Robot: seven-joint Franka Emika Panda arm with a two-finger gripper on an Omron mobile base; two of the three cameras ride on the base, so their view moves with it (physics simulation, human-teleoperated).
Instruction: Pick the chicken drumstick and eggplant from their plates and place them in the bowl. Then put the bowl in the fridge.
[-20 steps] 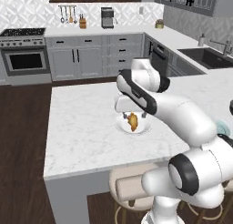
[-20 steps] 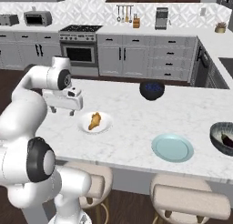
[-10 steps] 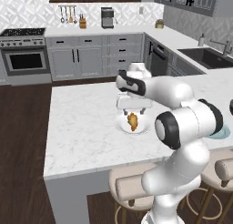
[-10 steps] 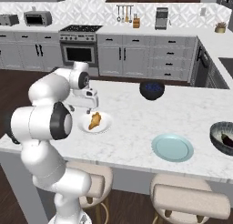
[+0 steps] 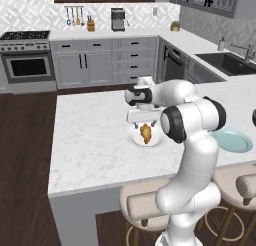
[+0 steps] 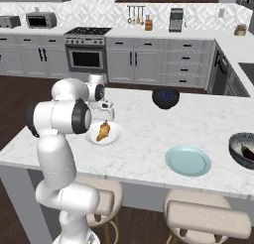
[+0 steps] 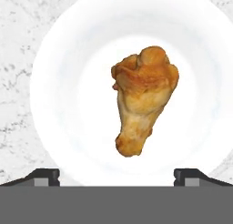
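The chicken drumstick (image 7: 141, 100) lies golden-brown in the middle of the white plate (image 7: 68, 82) on the marble island. My gripper (image 7: 117, 173) hangs straight above it, open, with its two fingertips (image 7: 43, 175) spread wide on either side and nothing between them. The base views show the gripper (image 5: 144, 122) (image 6: 104, 118) just over the drumstick (image 5: 146, 134) (image 6: 103, 132). The teal plate (image 6: 187, 160) (image 5: 232, 141) is bare. At the right edge the ribbed bowl (image 6: 237, 143) holds a dark oblong shape, the eggplant (image 6: 247, 152). The fridge is out of view.
A smaller glossy black-blue bowl (image 6: 165, 97) stands at the island's far side. Padded stools (image 6: 206, 217) are tucked under the near edge. Cabinets, an oven (image 6: 86, 57) and a sink counter (image 5: 227, 62) line the walls beyond.
The hand has moved sideways over the white plate and come down closer to the drumstick. The arm has risen at the elbow. The jaws have stayed open.
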